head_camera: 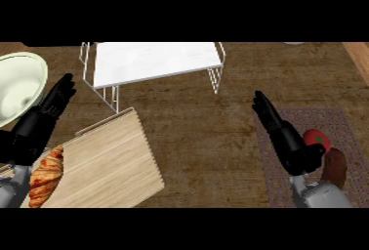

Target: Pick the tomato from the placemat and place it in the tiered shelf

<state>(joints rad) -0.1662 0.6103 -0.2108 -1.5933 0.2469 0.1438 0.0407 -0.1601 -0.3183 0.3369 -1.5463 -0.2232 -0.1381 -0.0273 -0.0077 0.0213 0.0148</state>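
Head view: round red tomato (316, 139) on the dark woven placemat (344, 122), beside my right hand (290, 142)

Being round, the tomato shows no long axis; its green stem faces up. It lies just right of my right hand, whose fingers are straight, point up-left and hold nothing. A brown oval lump (334, 167) lies just below the tomato. My left hand (43, 119) rests open at the left edge. The white wire tiered shelf (155, 61) stands well apart at the top, across bare brown wooden worktop (209, 127).

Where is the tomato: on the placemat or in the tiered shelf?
On the placemat: the tomato lies there beside the open right hand, away from the tiered shelf.
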